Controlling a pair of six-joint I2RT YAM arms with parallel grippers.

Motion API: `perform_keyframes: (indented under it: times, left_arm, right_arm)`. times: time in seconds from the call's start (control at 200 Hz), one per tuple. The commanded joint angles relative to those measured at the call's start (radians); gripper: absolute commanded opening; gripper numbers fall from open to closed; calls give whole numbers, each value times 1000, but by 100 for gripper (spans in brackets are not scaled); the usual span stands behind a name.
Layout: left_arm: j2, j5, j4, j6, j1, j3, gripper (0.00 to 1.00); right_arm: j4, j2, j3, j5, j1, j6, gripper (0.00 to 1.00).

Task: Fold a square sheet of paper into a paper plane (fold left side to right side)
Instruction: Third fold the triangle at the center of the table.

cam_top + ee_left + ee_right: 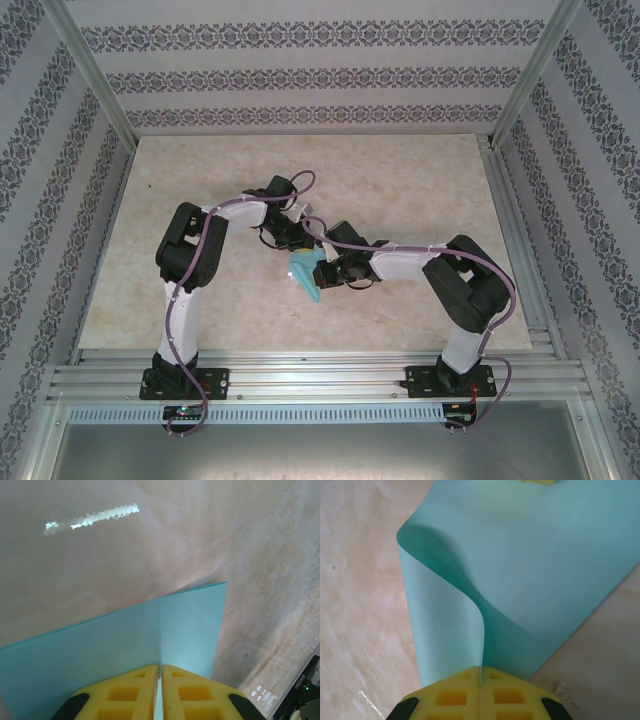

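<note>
Two robot arms meet over the middle of a pale marbled table (420, 180). Between them they hold a sheet of blue-green paper (305, 272), raised at least partly off the surface. The left pincer (160, 669) is pressed shut, its yellow fingers (145, 677) pressing down on the paper, which spreads flat and wide just beyond the tips. The right pincer (481, 670) is closed tight on one edge. Directly ahead of its tips the paper rises and rolls over in a soft loop, with no sharp crease visible. The fold looks only just begun. To do it well, the pincers would likely need to bring two edges together so the corners match. They would then lower the raised side onto the rest before flattening the loop into a crease. Pulling apart could tear the thin paper.
</note>
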Motion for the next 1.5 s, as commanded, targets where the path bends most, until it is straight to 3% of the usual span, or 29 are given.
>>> perform_keyframes:
  times: [0.0,0.38,1.499]
  left_arm:
    - [57,-63,-38,20,-23,1,11]
    - [60,-71,-38,20,-24,-1,11]
    - [62,-71,-40,22,-28,-1,10]
  right_arm:
    - [4,-12,11,16,10,3,0]
    - [-2,-55,-9,21,10,9,0]
    - [-11,27,12,22,9,8,0]
